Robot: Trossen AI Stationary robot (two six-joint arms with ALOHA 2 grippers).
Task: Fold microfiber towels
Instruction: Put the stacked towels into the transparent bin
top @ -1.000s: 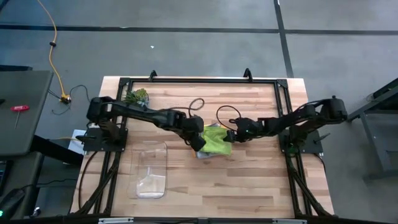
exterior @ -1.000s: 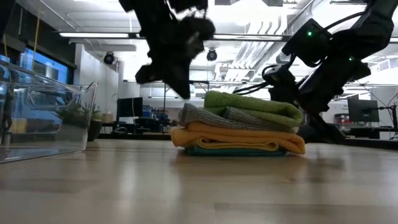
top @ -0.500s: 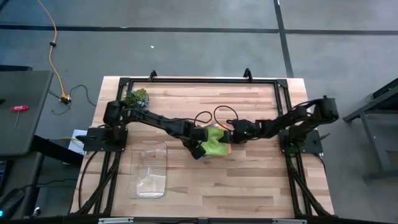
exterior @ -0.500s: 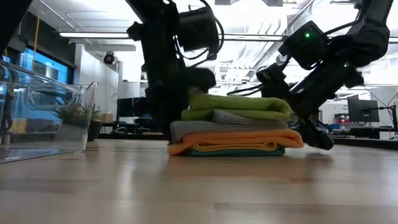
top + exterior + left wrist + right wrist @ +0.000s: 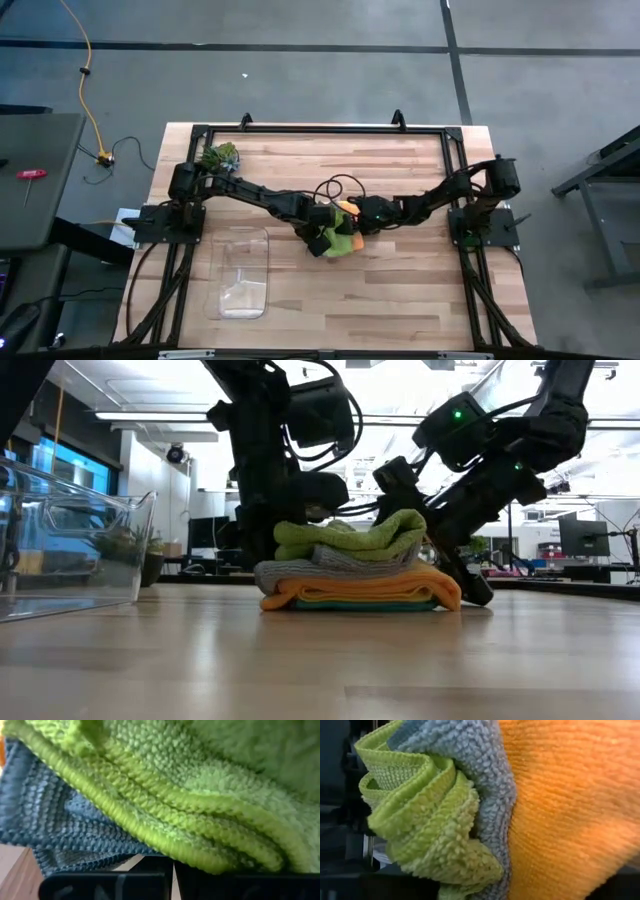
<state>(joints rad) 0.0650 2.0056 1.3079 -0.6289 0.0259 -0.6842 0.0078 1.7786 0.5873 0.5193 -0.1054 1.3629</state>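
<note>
Stack of folded microfiber towels (image 5: 350, 575) is sitting mid-table, lime green towel (image 5: 343, 240) topmost | left gripper (image 5: 318, 236), fingers together, is pressing its left side | right gripper (image 5: 362, 215), fingers apart, is pushing from the right; stack is lying squeezed between them.

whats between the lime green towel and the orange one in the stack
The grey towel lies between them: in the low view it sits directly under the lime green towel and on top of the orange towel, touching both.
</note>
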